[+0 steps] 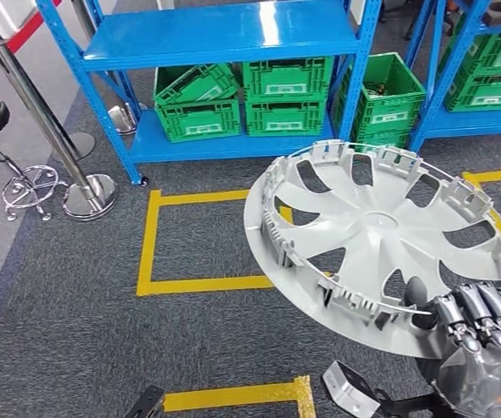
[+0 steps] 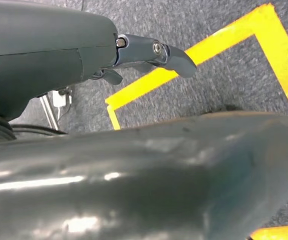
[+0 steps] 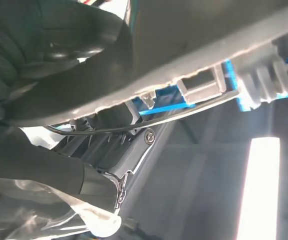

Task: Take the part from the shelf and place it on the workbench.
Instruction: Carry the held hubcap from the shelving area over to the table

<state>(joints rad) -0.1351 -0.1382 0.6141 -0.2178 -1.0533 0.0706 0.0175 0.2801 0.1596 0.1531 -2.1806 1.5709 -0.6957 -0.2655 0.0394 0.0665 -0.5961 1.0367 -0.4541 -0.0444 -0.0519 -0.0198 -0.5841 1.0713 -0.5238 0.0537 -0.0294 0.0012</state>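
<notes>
Wheel cover [image 1: 379,235], the part to deliver, rides tilted above the carpet in front of the blue shelf [image 1: 224,39], off the shelf already. Right hand [image 1: 477,335] pinches its near rim, thumb on top and fingers beneath, likely so the wide disc stays clear of the body. Left hand [image 2: 150,52] hangs low, holding nothing, fingers apart.

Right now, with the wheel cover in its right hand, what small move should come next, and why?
Probably keep the grip and turn away from the blue shelf: the right hand holds the wheel cover by its rim, above carpet, no workbench in sight.
</notes>
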